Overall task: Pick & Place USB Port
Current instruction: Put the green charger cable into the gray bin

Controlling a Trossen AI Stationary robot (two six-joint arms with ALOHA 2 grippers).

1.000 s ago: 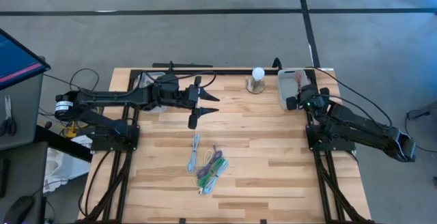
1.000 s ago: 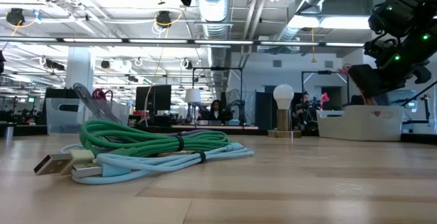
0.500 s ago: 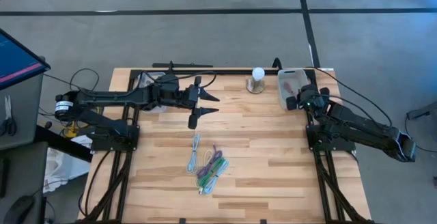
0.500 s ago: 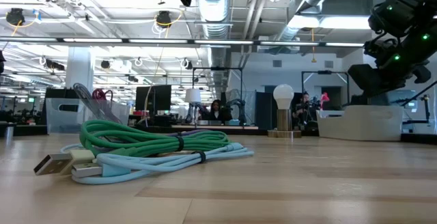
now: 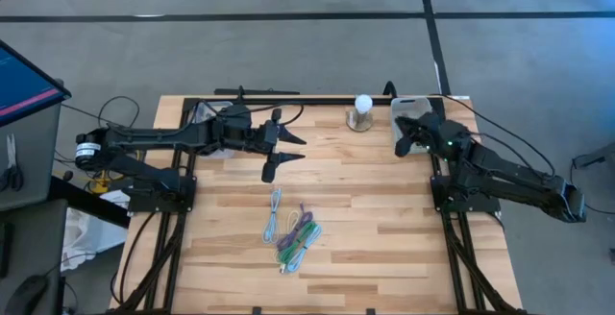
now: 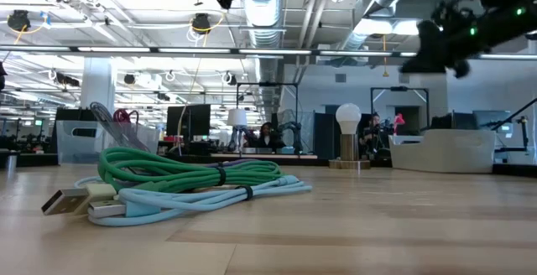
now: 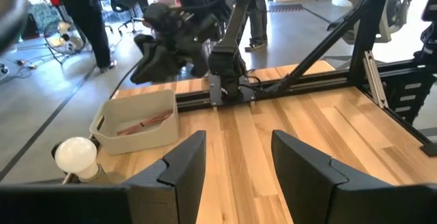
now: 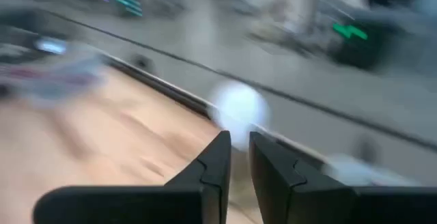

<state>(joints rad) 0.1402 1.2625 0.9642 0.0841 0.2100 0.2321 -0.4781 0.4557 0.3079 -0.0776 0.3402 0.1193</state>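
A bundle of coiled USB cables point(image 5: 293, 233) lies on the wooden table's near middle: a light blue one point(image 6: 210, 198) and a green one point(image 6: 185, 173), plugs toward the low camera. A white bin point(image 5: 407, 111) stands at the far right; a red cable point(image 7: 140, 123) lies inside it. My left gripper point(image 5: 286, 155) hovers open above the table's far middle, well clear of the bundle. My right gripper point(image 5: 399, 134) is raised beside the bin's near left corner, pointing toward the table's left, its fingers point(image 8: 217, 166) a narrow gap apart with nothing between.
A white bulb on a small stand point(image 5: 363, 107) sits just left of the bin, in line with my right gripper. Black frame rails point(image 5: 288, 99) run along the table's far edge and both sides. Bare wood lies between the bundle and the bin.
My right gripper has risen from just over the bin and tipped up from pointing steeply down to nearly level, swinging toward the table's left. The red cable that hung below its fingers a second ago no longer shows in the low view.
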